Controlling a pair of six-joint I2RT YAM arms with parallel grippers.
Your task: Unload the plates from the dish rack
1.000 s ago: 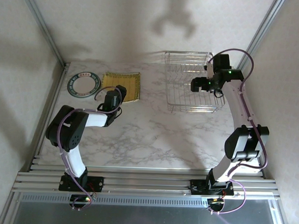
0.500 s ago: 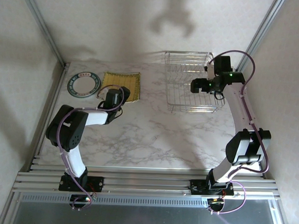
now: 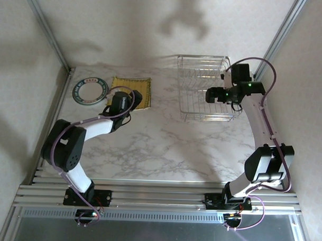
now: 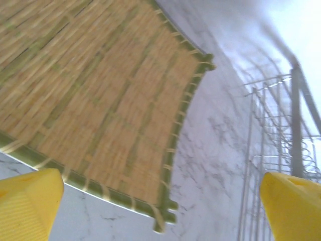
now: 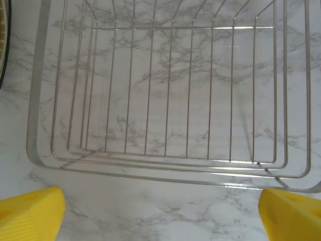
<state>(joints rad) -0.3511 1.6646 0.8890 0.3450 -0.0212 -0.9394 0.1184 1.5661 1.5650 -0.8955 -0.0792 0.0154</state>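
Upper left: teal-rimmed round plate beside mustard square plate, left gripper over its near edge. Right gripper hangs above the dish rack, upper right.

marble table | round plate | yellow plate | dish rack

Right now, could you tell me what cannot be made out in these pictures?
- Top view: the left arm hides the mustard-yellow plate's near edge.
- Top view: the round plate's rim pattern is too small.
- Left wrist view: the dish rack is blurred and cut by the right edge.
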